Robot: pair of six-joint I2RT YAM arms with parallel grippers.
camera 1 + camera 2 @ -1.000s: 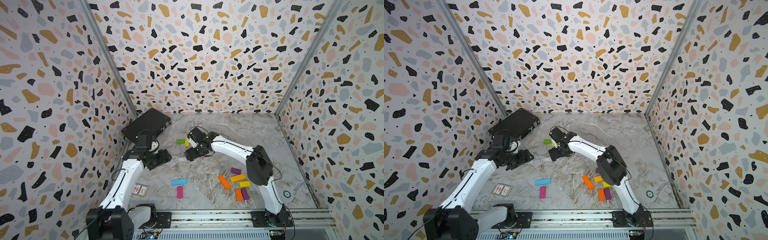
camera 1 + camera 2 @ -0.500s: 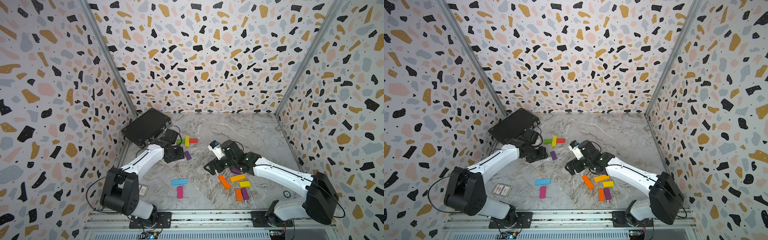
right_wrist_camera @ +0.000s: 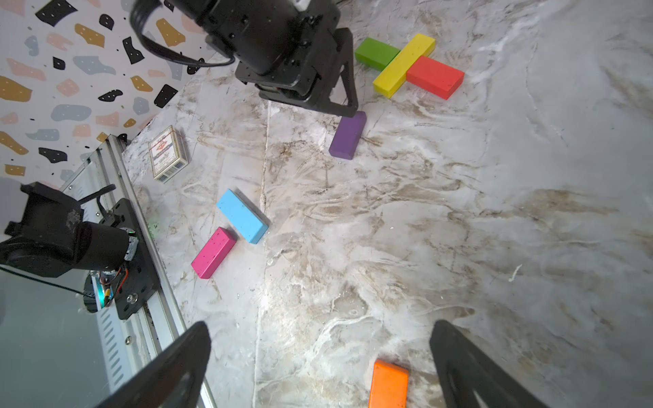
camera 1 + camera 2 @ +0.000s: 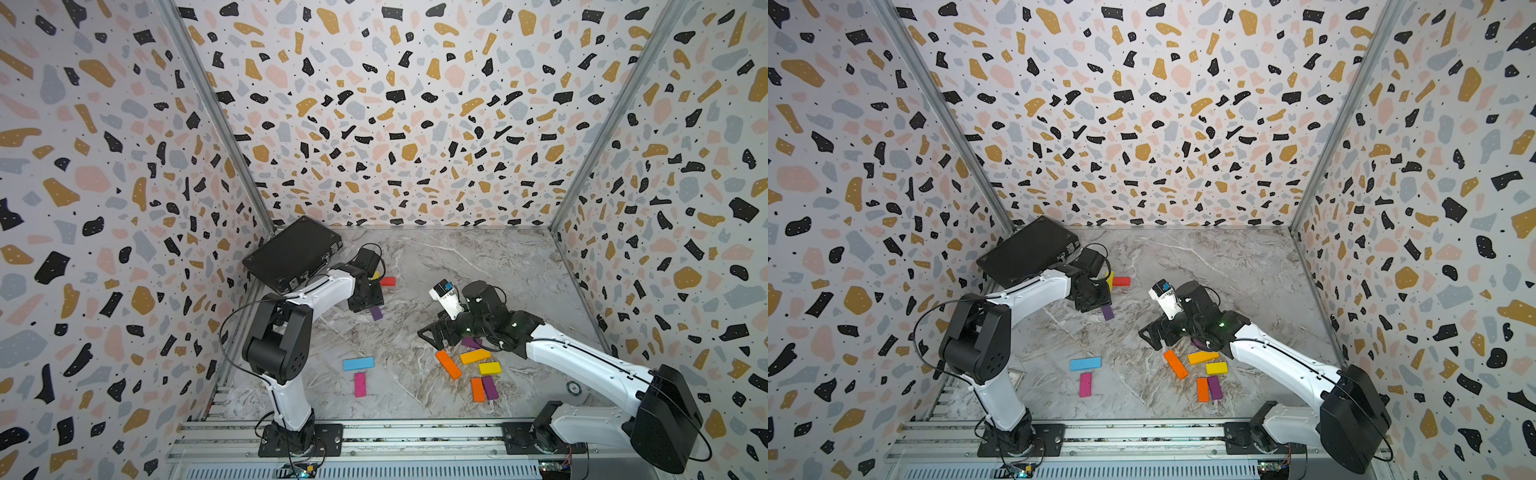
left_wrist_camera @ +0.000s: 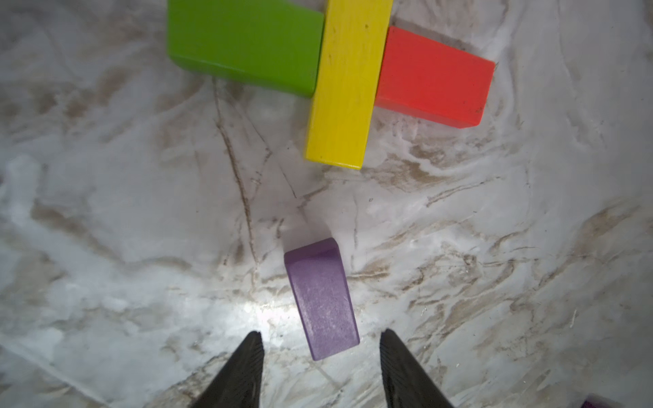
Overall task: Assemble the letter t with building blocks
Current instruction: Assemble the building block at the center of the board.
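Note:
A green block (image 5: 247, 42), a long yellow block (image 5: 348, 81) and a red block (image 5: 433, 77) lie together as a cross on the marble floor. A purple block (image 5: 321, 300) lies apart from the yellow one, roughly in line with it. My left gripper (image 5: 321, 335) is open, its tips on either side of the purple block's near end without touching it. In both top views the left gripper (image 4: 368, 305) hides the green block. My right gripper (image 3: 319, 325) stands wide open over bare floor, with an orange block (image 3: 388, 385) just inside one finger.
A blue block (image 4: 358, 363) and a pink block (image 4: 360, 384) lie near the front. Orange, yellow and purple blocks (image 4: 475, 356) cluster beside the right gripper (image 4: 432, 336). A black case (image 4: 293, 253) leans at the back left. A small card box (image 3: 166, 153) sits by the front rail (image 4: 374, 436).
The right arm has drawn back from the cross to the orange blocks. A purple block now lies near the cross. The left arm has reached in over it, and its jaws have narrowed.

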